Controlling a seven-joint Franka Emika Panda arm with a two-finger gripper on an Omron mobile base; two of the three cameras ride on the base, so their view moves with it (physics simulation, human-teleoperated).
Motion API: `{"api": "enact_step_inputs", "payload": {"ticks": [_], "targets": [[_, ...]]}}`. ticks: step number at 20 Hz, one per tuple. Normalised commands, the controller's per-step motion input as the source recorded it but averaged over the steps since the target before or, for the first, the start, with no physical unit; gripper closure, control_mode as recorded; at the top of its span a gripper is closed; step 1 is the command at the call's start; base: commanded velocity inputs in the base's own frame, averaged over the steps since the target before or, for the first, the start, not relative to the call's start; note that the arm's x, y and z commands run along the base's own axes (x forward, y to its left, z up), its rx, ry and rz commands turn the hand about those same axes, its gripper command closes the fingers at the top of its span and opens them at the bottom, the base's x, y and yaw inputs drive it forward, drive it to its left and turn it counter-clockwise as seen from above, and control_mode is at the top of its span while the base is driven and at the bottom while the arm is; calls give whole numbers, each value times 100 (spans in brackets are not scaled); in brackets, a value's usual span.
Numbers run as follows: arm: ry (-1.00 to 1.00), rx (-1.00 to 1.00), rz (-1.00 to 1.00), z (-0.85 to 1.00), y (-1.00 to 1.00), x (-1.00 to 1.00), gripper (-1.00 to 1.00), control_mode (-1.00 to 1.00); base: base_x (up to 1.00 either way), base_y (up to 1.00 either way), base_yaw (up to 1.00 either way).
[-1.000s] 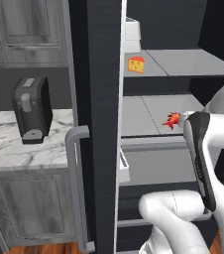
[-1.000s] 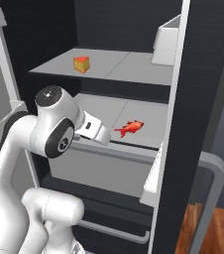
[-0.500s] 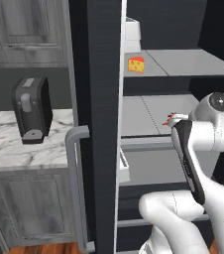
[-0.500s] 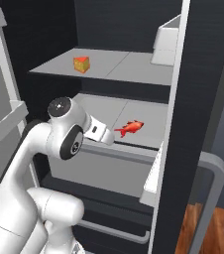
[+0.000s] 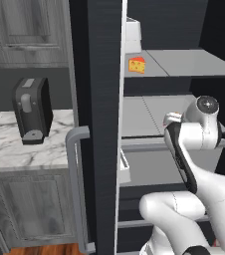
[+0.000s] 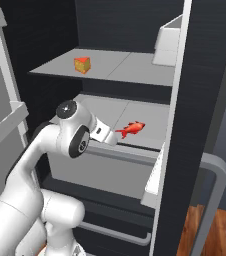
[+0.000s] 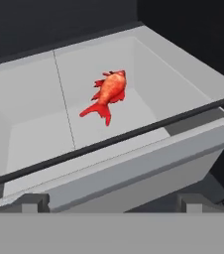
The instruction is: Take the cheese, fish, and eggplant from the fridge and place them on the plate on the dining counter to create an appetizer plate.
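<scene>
1. Gripper (image 7: 109, 201) is hanging spread wide and empty at the fridge's (image 6: 205, 75) middle shelf edge.
2. Fish (image 7: 107, 94) is lying flat on that shelf, just beyond the fingertips.
3. Cheese (image 6: 82, 64) is sitting on the shelf above.

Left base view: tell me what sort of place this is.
A home kitchen, most likely, though rendered. An open fridge with pale shelves holds a cheese wedge on its upper shelf and a red fish on the shelf below. Beside it, a dark coffee machine stands on a marble countertop over grey cabinets.
</scene>
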Motion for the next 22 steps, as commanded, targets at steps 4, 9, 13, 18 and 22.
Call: {"api": "enact_step_inputs", "payload": {"ticks": [4, 9, 13, 18, 22], "targets": [[0, 10, -9, -1, -21, 41, -100, -100, 0, 0, 0], [1, 4, -7, -13, -30, 36, -100, -100, 0, 0, 0], [5, 0, -3, -23, -27, 41, -100, -100, 0, 0, 0], [2, 0, -2, -26, -12, 38, -100, -100, 0, 0, 0], [0, 0, -2, -22, 0, 42, -100, -100, 0, 0, 0]]}}
